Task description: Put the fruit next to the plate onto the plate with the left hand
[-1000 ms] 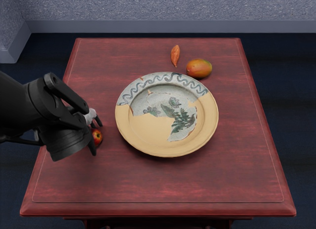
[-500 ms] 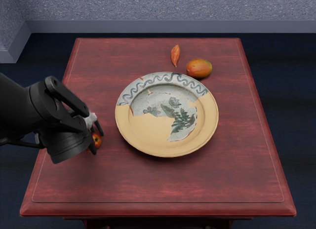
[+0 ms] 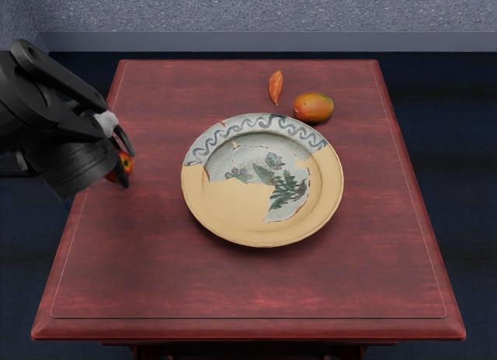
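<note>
Head view: a small red and yellow fruit is seen gripped at the tips of the left hand, whose dark fingers are curled closely around it, so that only part of the fruit is shown. The hand and fruit are placed at the left edge of the table, to the left of the plate and apart from it; whether the fruit touches the table cannot be told. The plate is set near the middle of the table, and its yellow rim, blue wave band and green plant design are fully exposed. Beyond its far rim, a mango and a slim orange pepper are laid on the table.
</note>
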`<action>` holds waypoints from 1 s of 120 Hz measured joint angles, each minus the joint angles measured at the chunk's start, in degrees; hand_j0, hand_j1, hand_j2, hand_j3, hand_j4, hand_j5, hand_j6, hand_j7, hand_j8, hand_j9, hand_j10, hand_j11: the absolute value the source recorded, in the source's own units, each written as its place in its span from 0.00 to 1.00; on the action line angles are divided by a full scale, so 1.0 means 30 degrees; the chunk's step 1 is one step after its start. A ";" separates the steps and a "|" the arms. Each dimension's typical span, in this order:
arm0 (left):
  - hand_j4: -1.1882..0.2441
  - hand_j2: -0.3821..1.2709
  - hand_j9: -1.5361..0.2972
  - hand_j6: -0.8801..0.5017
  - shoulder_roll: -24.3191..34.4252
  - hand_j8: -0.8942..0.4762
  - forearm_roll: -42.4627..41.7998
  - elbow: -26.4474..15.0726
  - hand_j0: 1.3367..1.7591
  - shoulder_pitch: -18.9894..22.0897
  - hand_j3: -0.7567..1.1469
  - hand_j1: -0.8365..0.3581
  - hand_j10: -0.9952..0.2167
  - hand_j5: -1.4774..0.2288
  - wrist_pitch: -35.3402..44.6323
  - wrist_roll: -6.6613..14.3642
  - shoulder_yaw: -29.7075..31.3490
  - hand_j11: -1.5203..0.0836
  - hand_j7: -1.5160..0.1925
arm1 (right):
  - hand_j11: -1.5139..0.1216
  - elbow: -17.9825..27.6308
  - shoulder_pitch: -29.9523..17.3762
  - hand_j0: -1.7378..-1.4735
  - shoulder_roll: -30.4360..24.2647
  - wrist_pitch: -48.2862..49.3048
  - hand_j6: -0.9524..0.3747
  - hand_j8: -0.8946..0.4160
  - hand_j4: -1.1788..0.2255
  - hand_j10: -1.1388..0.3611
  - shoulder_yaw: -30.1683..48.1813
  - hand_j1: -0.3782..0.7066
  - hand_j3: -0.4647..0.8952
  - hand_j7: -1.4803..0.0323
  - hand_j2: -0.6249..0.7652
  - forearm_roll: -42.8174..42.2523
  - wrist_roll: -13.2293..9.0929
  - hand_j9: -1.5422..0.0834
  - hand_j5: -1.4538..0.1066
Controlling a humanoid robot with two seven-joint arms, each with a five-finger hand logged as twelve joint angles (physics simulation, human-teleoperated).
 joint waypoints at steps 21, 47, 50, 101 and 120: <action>0.25 0.49 0.21 0.34 0.2066 0.40 -0.0403 0.1293 0.75 -0.2215 0.40 0.45 0.32 0.17 -0.3161 0.0024 -0.1188 0.23 0.20 | 0.93 0.0000 0.0000 0.30 0.0000 0.0000 0.72 0.68 0.84 0.76 0.0001 0.03 0.34 0.98 0.45 0.0000 0.0000 0.95 0.93; 0.24 0.60 0.21 0.32 0.2490 0.39 -0.0001 0.2480 0.75 -0.1003 0.40 0.41 0.25 0.17 -0.9732 -0.0688 -0.6688 0.23 0.20 | 0.93 0.0000 0.0000 0.30 0.0000 0.0002 0.72 0.68 0.84 0.76 0.0001 0.03 0.34 0.98 0.45 0.0000 0.0000 0.95 0.93; 0.24 0.63 0.21 0.32 0.2466 0.39 0.0107 0.2590 0.75 -0.0887 0.40 0.39 0.24 0.17 -0.9962 -0.0705 -0.7170 0.23 0.20 | 0.93 0.0000 0.0000 0.30 0.0000 0.0002 0.72 0.68 0.84 0.76 0.0001 0.03 0.34 0.98 0.45 0.0000 0.0000 0.95 0.93; 0.64 0.36 0.64 0.51 0.3733 0.55 0.1382 0.4188 0.76 0.1468 0.40 0.77 0.61 0.64 -0.9546 -0.0824 -0.8941 0.72 0.67 | 0.93 0.0000 0.0000 0.30 0.0000 0.0000 0.72 0.68 0.84 0.76 -0.0002 0.03 0.34 0.98 0.45 0.0000 0.0000 0.95 0.93; 0.74 0.29 0.74 0.58 1.3032 0.60 0.3133 0.3819 0.76 0.2584 0.40 0.88 0.72 0.76 -1.7894 -0.0693 -0.5579 0.84 0.78 | 0.93 0.0000 0.0000 0.30 0.0000 0.0002 0.72 0.68 0.84 0.76 -0.0002 0.03 0.34 0.98 0.45 0.0000 0.0000 0.95 0.93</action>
